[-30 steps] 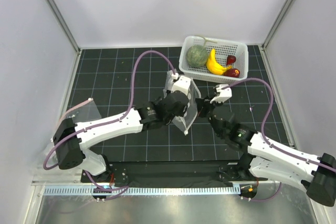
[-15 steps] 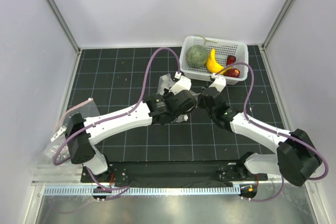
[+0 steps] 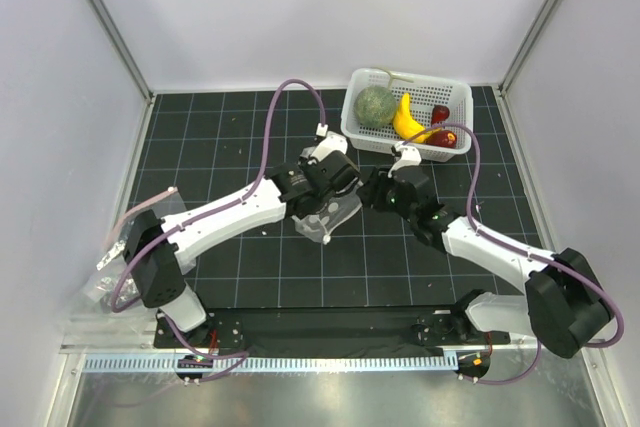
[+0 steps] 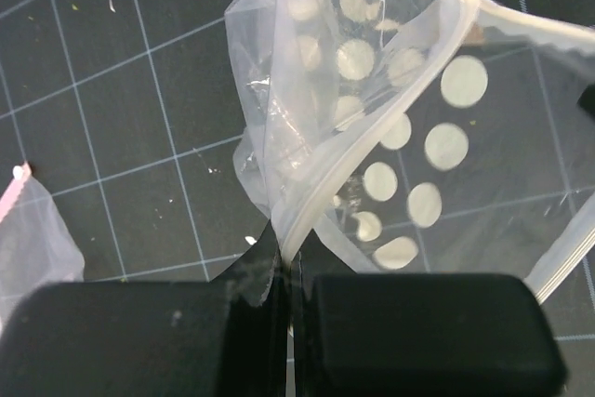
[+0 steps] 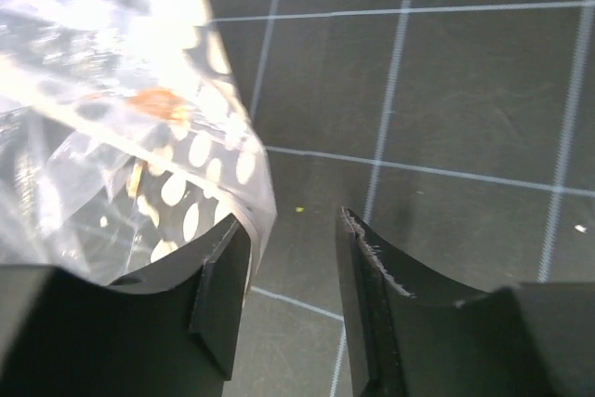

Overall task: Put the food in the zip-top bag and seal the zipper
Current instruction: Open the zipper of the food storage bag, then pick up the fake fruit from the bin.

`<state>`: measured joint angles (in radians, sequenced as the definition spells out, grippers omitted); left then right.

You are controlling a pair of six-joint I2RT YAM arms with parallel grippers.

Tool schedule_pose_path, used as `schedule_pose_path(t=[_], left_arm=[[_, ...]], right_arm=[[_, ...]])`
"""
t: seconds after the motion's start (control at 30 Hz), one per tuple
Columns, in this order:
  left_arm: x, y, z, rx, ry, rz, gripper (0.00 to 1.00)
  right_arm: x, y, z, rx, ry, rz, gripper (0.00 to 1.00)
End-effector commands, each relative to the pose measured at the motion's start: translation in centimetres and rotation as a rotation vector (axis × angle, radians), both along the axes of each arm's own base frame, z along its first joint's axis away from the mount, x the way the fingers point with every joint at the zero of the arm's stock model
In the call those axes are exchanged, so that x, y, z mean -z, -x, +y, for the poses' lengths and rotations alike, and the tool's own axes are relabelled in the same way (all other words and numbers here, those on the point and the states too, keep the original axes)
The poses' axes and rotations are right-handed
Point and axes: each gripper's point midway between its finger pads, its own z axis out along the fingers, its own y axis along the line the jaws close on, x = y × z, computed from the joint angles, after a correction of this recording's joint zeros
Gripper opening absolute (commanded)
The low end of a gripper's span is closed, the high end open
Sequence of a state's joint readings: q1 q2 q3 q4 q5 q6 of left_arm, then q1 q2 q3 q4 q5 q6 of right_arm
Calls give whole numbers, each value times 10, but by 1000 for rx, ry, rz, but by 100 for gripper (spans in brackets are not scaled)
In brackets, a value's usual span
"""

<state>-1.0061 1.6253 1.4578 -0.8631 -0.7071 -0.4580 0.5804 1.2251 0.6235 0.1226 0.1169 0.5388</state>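
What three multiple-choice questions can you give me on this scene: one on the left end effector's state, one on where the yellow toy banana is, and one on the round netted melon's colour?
1. How is the left end effector?
A shut on the edge of the clear crinkly plastic bag
B open over the black grid mat
C open around a fruit

2. Where is the yellow toy banana?
A on the mat
B in the white perforated plastic basket
C inside the bag

3. What colour is the round netted toy melon?
A orange
B blue
C grey-green

Answers:
1 A, the left wrist view shows the jaws pressed together on the bag's pale edge.
2 B, the top view shows it lying among the fruit inside the basket.
3 C, its skin looks grey-green from above.
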Motion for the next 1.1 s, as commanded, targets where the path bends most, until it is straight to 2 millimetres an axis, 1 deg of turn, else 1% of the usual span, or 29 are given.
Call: schedule_pose_path(t=[0.0, 0.07, 0.1, 0.13, 0.2, 0.23, 0.27, 0.3, 0.33, 0.37, 0.4, 0.43, 0.47, 0.5, 0.53, 0.6, 0.63, 0.67, 0.7, 0.73, 0.77, 0.8, 0.83, 0.9, 0.93, 0.97, 1.0, 1.03, 1.07], left_arm=[[11, -8, -8, 18, 30, 35, 0], [16, -13, -5, 8, 30, 46, 0], [17, -14, -4, 5, 32, 48, 0], [18, -17, -3, -1, 42, 47, 0], [21, -23, 3, -21, 49, 53, 0], [21, -25, 5, -25, 49, 54, 0], [21, -28, 9, -41, 48, 47, 0], [20, -29, 11, -48, 48, 41, 0], [19, -30, 12, -53, 53, 32, 0], [17, -30, 15, -59, 53, 22, 0], [15, -31, 16, -62, 58, 13, 0], [12, -31, 16, -62, 63, 7, 0], [11, -30, 16, -63, 67, 5, 0], [8, -30, 18, -65, 77, -3, 0], [5, -29, 19, -66, 80, -9, 0], [1, -28, 23, -73, 86, -23, 0], [0, -27, 23, -74, 89, -25, 0], [-1, -26, 23, -74, 95, -29, 0], [-4, -26, 23, -73, 104, -34, 0], [-4, -25, 23, -70, 106, -32, 0], [-6, -24, 22, -66, 111, -36, 0], [-8, -23, 21, -62, 118, -39, 0], [-10, -22, 20, -57, 119, -41, 0], [-12, -17, 15, -40, 129, -44, 0], [-14, -16, 14, -33, 137, -43, 0], [-14, -14, 12, -26, 140, -42, 0], [-14, -14, 12, -26, 142, -42, 0], [-13, -14, 11, -24, 140, -41, 0], [-13, -15, 13, -26, 129, -45, 0]], right_arm=[[-19, -6, 17, -81, -46, -61, 52], [-19, -5, 20, -96, -49, -61, 58], [-19, -4, 20, -101, -51, -61, 62], [-24, -4, 21, -104, -59, -73, 70], [-28, -2, 20, -109, -62, -86, 77], [-30, -1, 19, -110, -64, -94, 79], [-41, 0, 18, -109, -80, -124, 81], [-46, 2, 17, -107, -86, -136, 82], [-50, 2, 14, -95, -89, -151, 84], [-62, 1, 10, -76, -97, -185, 85], [-66, -7, -3, 3, -69, -202, 87], [-72, -11, -9, 43, -55, -204, 91], [-77, -17, -17, 86, -47, -207, 91], [-72, -22, -24, 124, -16, -180, 91], [-88, -31, -23, 140, -26, -200, 91], [-95, -52, -28, 191, 1, -192, 93], [-99, -61, -37, 247, 20, -198, 96], [-99, -69, -40, 278, 27, -195, 99], [-93, -83, -48, 316, 41, -180, 100], [-102, -95, -51, 348, 25, -193, 100], [-102, -104, -55, 373, 13, -190, 100], [-114, -118, -66, 418, -9, -208, 100], [-99, -131, -69, 439, 0, -177, 100], [-97, -149, -80, 510, -32, -166, 100], [-92, -166, -91, 548, -36, -159, 100], [-89, -174, -96, 576, -46, -159, 100], [-100, -186, -97, 594, -71, -193, 100], [-98, -196, -107, 619, -74, -203, 100], [-81, -208, -109, 630, -63, -188, 100]])
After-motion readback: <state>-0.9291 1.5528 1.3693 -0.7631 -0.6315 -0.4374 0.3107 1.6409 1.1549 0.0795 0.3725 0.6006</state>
